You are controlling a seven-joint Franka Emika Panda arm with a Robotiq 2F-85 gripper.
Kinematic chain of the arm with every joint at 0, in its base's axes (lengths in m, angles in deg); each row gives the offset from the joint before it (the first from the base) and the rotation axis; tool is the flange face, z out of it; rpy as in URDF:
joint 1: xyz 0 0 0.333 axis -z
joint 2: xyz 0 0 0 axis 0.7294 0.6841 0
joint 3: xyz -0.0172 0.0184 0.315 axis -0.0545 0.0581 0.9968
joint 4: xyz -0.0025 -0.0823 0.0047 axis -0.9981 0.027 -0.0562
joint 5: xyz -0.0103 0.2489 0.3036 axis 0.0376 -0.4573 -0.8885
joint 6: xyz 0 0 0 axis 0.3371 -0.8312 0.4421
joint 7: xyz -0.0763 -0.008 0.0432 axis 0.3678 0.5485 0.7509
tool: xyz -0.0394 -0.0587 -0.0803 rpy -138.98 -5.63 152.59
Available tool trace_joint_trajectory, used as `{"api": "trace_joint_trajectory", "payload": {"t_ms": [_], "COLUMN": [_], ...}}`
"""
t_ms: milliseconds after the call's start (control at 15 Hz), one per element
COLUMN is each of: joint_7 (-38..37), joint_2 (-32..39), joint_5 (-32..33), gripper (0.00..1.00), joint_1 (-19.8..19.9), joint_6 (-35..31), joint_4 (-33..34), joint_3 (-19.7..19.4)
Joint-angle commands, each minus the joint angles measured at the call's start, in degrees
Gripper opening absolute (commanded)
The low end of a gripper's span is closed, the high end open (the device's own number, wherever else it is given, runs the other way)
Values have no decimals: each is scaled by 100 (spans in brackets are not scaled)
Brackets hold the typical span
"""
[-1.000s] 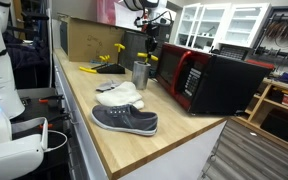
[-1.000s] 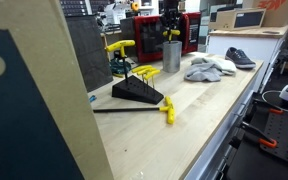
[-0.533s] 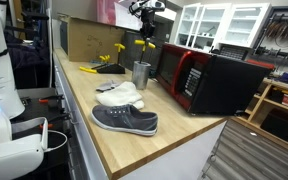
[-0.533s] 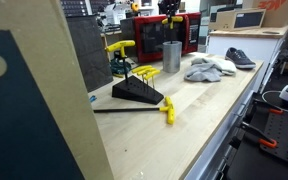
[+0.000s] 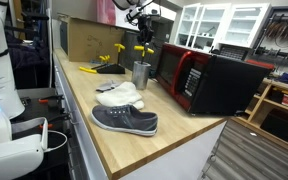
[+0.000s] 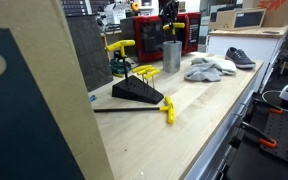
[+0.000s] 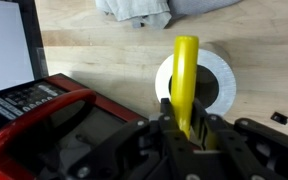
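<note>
My gripper [image 7: 187, 125] is shut on a yellow-handled tool [image 7: 187, 70], whose handle sticks out from between the jaws. Directly below it in the wrist view is the round opening of a metal cup [image 7: 224, 85] standing on the wooden bench. In both exterior views the gripper [image 5: 141, 28] [image 6: 170, 10] hangs above the cup [image 5: 141, 74] [image 6: 171, 56], with the yellow tool's dark shaft still reaching down into the cup.
A red and black microwave [image 5: 209, 78] stands close beside the cup. A grey shoe [image 5: 124, 120] and a white cloth [image 5: 119, 95] lie toward the bench's front. A black stand of yellow hex keys [image 6: 139, 90], a loose yellow tool [image 6: 168, 110] and a cardboard box [image 5: 89, 40] sit farther along.
The gripper has risen with the yellow tool, whose handle now hangs higher above the cup. The cup, shoe and cloth have not moved.
</note>
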Motion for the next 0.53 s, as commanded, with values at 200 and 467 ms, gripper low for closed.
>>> {"api": "trace_joint_trajectory", "payload": {"t_ms": [200, 467], "joint_7": [-453, -522], "joint_2": [312, 395], "joint_5": [170, 139], "gripper": [6, 6], "joint_1": [-25, -27], "joint_6": [-337, -513], "joint_4": [-69, -183], "joint_3": [-52, -76]}}
